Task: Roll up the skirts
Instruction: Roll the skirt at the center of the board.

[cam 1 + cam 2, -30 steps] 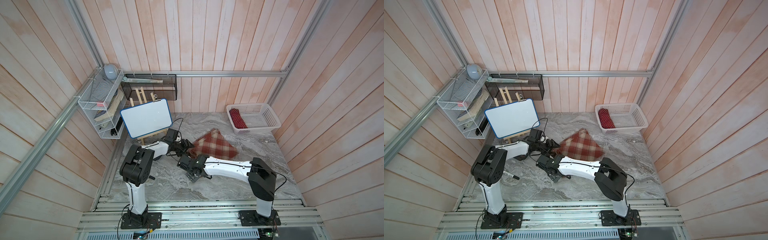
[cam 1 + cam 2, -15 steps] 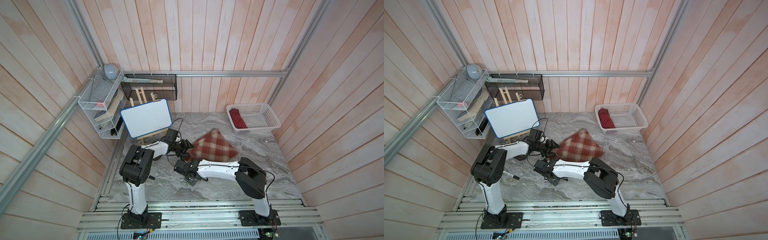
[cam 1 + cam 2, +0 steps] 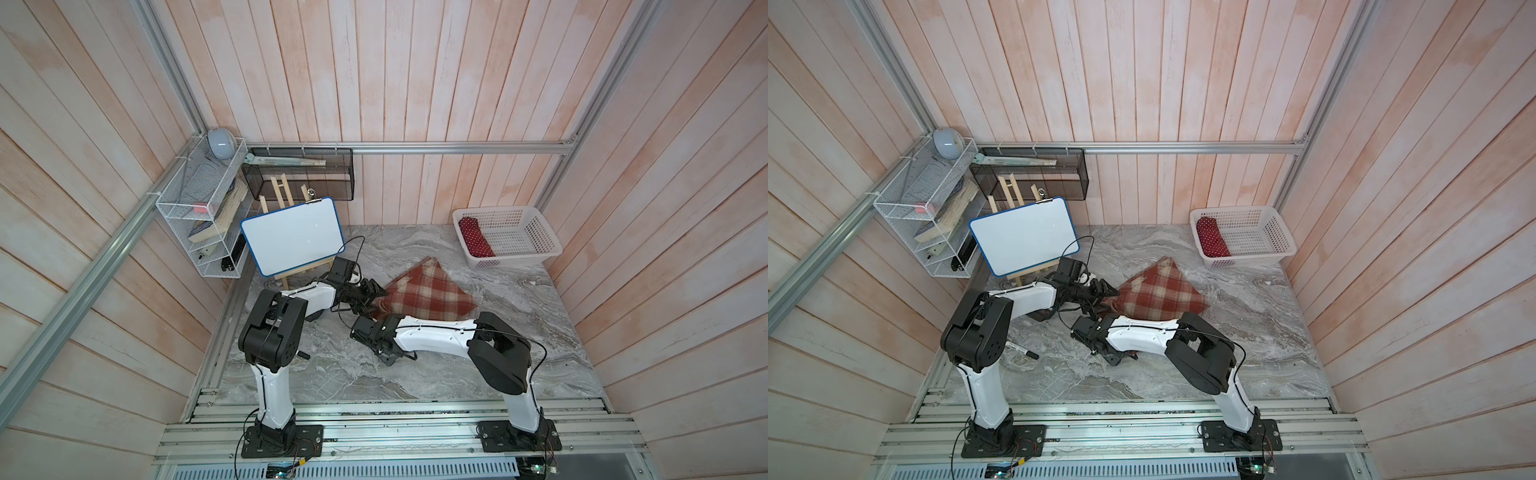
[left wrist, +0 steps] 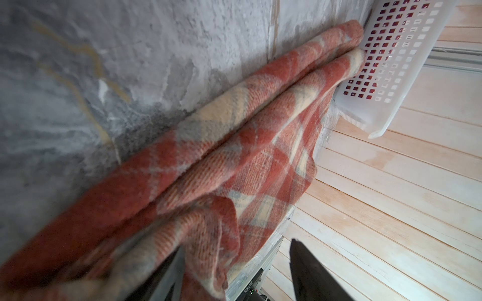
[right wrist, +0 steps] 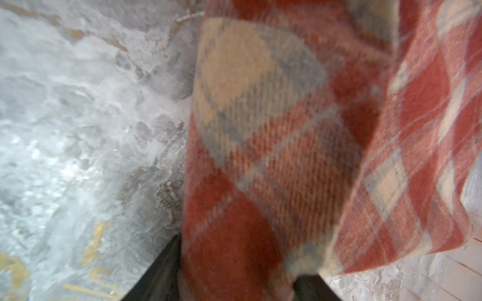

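In basket (image 3: 540, 232): red dotted roll (image 3: 476, 243). Mid-surface (image 3: 498, 332): plaid skirt (image 3: 428, 291), barely rolled, near edge turned up. left pincer (image 4: 236, 245) released, corner loose between jaws; right pincer (image 5: 242, 258) half open, closing on fold, view blurred.

In both top views the white right forearm (image 3: 432, 332) covers the near edge of the thick woolly rust-red, cream and tan plaid skirt (image 3: 428, 291). The right gripper (image 3: 390, 358) is at the skirt's near edge. In the right wrist view the plaid skirt is blurred and the black fingers (image 5: 161, 276) are cut off, so clamping cannot be determined. In the left wrist view the white plastic lattice basket (image 4: 391, 65) is cut off, and cloth beside the left gripper (image 4: 236, 246) is mostly sharp. Contents of the white wire shelf (image 3: 183, 210) are too small to identify.
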Controlling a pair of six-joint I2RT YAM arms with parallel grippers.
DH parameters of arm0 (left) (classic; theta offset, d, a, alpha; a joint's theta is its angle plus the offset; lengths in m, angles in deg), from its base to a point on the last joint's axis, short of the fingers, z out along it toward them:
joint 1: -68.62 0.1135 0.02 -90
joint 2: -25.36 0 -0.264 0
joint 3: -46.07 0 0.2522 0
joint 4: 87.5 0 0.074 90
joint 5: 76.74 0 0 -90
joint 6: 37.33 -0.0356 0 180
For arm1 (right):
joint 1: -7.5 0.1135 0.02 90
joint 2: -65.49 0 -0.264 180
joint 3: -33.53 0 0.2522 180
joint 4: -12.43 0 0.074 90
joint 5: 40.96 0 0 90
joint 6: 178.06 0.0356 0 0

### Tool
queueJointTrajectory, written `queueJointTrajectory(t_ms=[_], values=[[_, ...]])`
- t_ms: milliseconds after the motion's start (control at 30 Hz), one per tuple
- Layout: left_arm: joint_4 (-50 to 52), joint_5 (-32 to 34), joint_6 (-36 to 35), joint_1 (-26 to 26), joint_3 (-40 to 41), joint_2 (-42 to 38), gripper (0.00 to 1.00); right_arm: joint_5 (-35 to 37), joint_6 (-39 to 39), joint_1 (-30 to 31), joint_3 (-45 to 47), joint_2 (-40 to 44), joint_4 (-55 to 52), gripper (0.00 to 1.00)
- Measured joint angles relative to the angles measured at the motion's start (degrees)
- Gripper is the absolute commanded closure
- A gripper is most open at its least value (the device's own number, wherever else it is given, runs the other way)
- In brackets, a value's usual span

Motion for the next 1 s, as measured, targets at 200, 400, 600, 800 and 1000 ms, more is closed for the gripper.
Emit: queueJointTrajectory(t_ms=[200, 400, 600, 800, 1000], values=[[0.87, 0.02, -0.04, 0.52, 0.00, -0.52, 0.31, -1.11, 0.07, -0.46, 0.24, 0.02, 0.83, 0.72], [2.36, 0.13, -0.70, 1.05, -0.13, -0.96, 0.27, -4.13, 0.33, -1.77, 1.75, 1.92, 2.84, 0.99], [3.06, 0.74, -1.57, 1.55, -0.72, -2.10, 0.24, -12.46, 0.28, -5.77, 5.11, 5.40, 6.56, 0.99], [4.61, 3.08, -3.08, 2.45, -1.97, -4.44, 0.20, -21.73, 0.00, -9.92, 9.33, 9.16, 10.99, 0.99], [6.05, 4.66, -5.38, 3.61, -3.13, -8.26, 0.00, -33.20, -0.17, -15.10, 12.31, 12.22, 13.73, 0.99]])
